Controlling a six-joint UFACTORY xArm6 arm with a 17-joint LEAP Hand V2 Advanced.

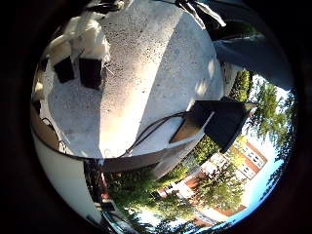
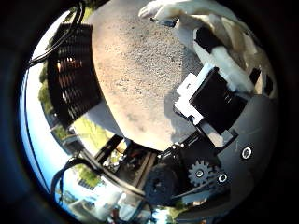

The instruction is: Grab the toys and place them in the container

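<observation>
My hand is above a pale concrete slab [image 1: 146, 78]. In the little finger side palm view its white and black fingers [image 1: 83, 58] reach out fairly straight over the slab, with only bare concrete between them. In the thumb side palm view the thumb and the hand's body [image 2: 215, 93] fill one side, and nothing is held there. A black slatted crate [image 2: 70, 75] stands on the slab's edge, away from the hand. I can make out no toy in either view.
A black box-shaped object [image 1: 224, 122] stands at the slab's edge. Beyond it are trees and buildings [image 1: 234, 166]. A dark shape [image 1: 244, 34] lies at the slab's far side. Grass [image 2: 93, 131] borders the slab beside the crate.
</observation>
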